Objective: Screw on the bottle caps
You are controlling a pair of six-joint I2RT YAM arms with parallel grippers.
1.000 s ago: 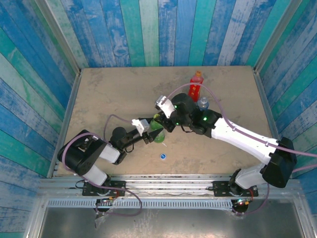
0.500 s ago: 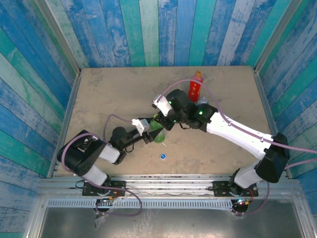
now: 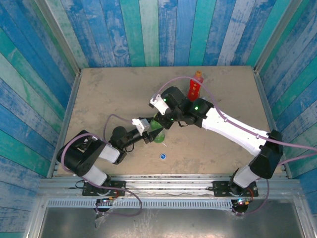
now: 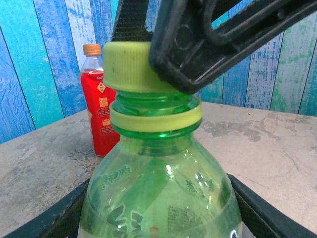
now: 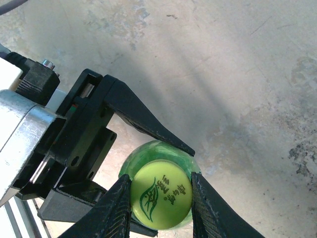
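The tall green bottle [image 3: 159, 136] stands upright mid-table. My left gripper [image 4: 158, 220] is shut on its body, one finger [image 4: 270, 213] on each side. A yellow-green cap [image 5: 161, 194] sits on the bottle's neck [image 4: 156, 116]. My right gripper [image 5: 161, 199] comes down from above and is shut on that cap, its fingertips [image 5: 118, 208] pressing both sides. In the top view the right gripper [image 3: 161, 123] hangs directly over the bottle. The red bottle [image 3: 194, 89] stands behind with an orange cap [image 4: 91, 48] on it. A blue cap [image 3: 163, 156] lies loose on the table.
The blue cap lies on the table in front of the green bottle, towards the arms' bases. The right forearm [image 3: 228, 131] crosses the right half of the table. Painted plank walls [image 3: 148, 34] close in the back and sides.
The right wrist has turned on the cap while its forearm swung toward the back, now covering the small clear bottle beside the red one. The left arm and green bottle stayed put.
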